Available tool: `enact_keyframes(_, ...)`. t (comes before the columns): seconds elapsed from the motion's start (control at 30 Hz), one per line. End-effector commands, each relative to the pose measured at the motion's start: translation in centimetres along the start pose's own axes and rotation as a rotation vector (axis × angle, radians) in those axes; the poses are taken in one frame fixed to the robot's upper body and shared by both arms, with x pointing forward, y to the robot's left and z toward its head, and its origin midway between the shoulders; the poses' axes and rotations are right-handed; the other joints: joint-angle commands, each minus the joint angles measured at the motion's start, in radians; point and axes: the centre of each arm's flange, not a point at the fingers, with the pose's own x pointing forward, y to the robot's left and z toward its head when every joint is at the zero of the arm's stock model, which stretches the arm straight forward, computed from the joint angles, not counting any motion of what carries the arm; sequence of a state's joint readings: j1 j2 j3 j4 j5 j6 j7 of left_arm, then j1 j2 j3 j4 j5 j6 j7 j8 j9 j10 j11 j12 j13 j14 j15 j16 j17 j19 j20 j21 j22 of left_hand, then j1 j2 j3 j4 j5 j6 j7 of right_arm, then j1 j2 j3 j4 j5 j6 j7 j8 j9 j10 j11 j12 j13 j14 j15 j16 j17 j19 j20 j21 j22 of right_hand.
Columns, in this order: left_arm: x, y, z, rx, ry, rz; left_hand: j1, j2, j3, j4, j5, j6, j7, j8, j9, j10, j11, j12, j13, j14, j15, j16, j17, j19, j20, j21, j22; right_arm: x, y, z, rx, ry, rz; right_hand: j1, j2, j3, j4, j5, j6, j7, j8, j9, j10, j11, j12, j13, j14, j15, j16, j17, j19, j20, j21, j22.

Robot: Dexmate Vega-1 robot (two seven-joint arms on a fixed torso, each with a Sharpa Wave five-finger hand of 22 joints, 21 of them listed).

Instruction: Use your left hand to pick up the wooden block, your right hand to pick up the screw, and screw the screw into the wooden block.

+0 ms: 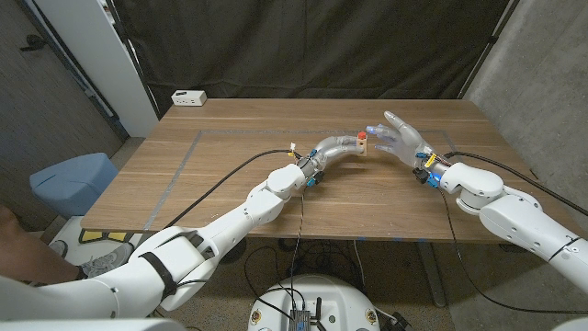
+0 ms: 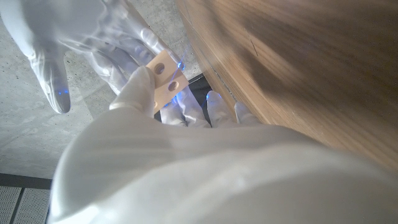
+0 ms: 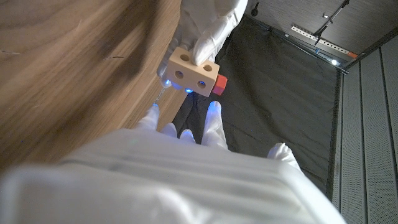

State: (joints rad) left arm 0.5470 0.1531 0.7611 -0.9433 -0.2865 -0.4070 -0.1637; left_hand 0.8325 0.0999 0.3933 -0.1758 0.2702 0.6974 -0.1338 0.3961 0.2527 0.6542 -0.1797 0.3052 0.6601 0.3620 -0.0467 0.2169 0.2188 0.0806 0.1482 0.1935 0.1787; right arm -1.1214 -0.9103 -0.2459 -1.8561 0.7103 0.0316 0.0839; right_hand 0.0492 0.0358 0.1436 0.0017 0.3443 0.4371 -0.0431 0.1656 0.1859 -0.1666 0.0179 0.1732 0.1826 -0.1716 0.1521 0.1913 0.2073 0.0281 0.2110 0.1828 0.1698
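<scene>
left hand (image 1: 342, 146) gripping wooden block (image 3: 194, 70) | right hand (image 1: 397, 136) spread, holding nothing visible | red-headed screw (image 3: 219, 84) seating in block; keeping axis square advised

The table (image 1: 239, 175) is wood with a brown, streaked grain and a smooth, low-sheen finish; a pale matt tape line runs across its left part. The wooden block (image 3: 194, 73) is light, unpainted wood, matt, with smooth faces and clean-bored round holes. A red part (image 3: 221, 83) sits against the block, matt in finish; its material cannot be told. The left hand (image 1: 335, 147) and right hand (image 1: 401, 138) are covered in translucent white rubber-like gloves, soft and faintly shiny. The arm shells (image 1: 266, 195) are glossy white plastic with black joint bands. The backdrop (image 1: 322, 46) behind the table is black matt cloth, hanging in folds.
</scene>
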Motion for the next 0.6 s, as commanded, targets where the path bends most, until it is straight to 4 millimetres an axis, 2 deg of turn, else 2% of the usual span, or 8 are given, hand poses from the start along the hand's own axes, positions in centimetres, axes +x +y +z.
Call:
enact_keyframes(0.03,0.10,-0.03,0.07,0.002,-0.002,-0.004,-0.002,0.012,0.027,0.021,0.007,0.036,0.007,0.006,0.003,0.005,-0.002,0.001,0.003,-0.002,-0.028,0.004,-0.001,-0.002,0.006,0.008,0.002,0.47,0.26,-0.13,0.003,0.005,0.039,0.000,-0.003,-0.006,0.002,0.007,-0.002,-0.001,0.008,-0.001,-0.059,0.001,0.002,0.002,-0.105,0.002,0.001,0.002,-0.012,0.001,-0.006,0.003)
enact_keyframes(0.3,0.13,-0.10,0.10,0.002,-0.004,-0.004,-0.002,0.012,0.028,0.020,0.007,0.036,0.008,0.005,0.003,0.005,-0.004,0.000,0.004,-0.004,-0.027,0.004,-0.001,-0.002,0.006,0.008,0.002,0.50,0.25,-0.09,0.005,0.005,0.041,-0.005,-0.002,-0.011,0.007,0.008,0.025,0.006,0.022,-0.002,-0.060,0.002,0.007,0.002,-0.107,0.002,0.004,0.003,-0.019,0.000,-0.004,0.003)
enact_keyframes(0.6,0.17,-0.12,0.05,0.000,-0.003,-0.003,-0.003,0.015,0.028,0.022,0.007,0.032,0.010,0.003,0.004,0.003,0.002,-0.001,0.004,-0.004,-0.025,0.005,0.000,-0.002,0.008,0.008,0.002,0.48,0.20,-0.02,0.013,0.014,0.034,-0.009,0.000,-0.017,0.014,0.010,0.075,0.027,0.039,-0.003,-0.049,-0.001,0.015,0.001,-0.106,0.003,0.009,0.004,-0.023,-0.001,0.000,0.003)
